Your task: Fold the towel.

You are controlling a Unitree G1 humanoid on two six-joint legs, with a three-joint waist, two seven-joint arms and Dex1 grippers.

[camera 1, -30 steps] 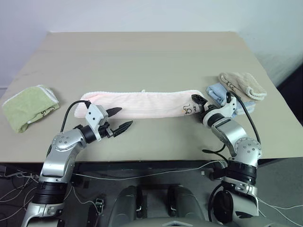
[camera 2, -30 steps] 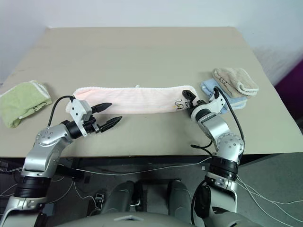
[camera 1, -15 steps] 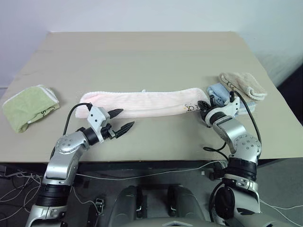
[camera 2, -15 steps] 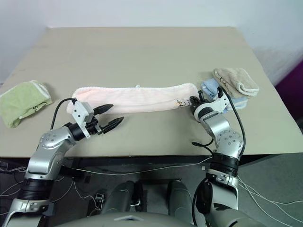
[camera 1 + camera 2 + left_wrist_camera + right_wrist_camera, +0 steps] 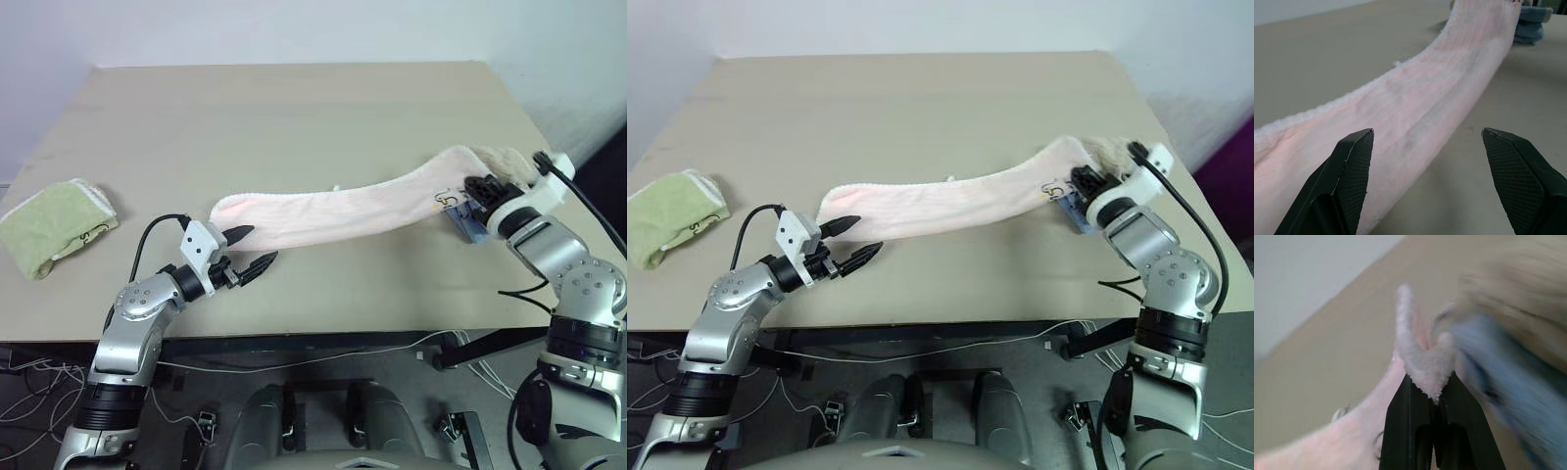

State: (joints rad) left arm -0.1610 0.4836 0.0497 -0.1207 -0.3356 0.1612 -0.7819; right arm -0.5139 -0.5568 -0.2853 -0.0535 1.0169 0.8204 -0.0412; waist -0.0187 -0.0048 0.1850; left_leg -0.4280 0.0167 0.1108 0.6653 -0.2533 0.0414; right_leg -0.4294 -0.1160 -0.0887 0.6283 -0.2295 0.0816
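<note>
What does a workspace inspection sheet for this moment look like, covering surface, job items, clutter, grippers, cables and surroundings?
Surface: beige table, flat and bare at the far side.
Job's things: pink towel, its right end lifted off the table, the rest lying on it.
Clutter: green folded towel at the left edge; beige towel and blue towel at the right.
Grippers: right gripper shut on the pink towel's end; left gripper open, beside the towel's left end, not gripping it.
Cables: black cable on the left arm; wires on the floor below the table.
Surroundings: pale wall behind.
</note>
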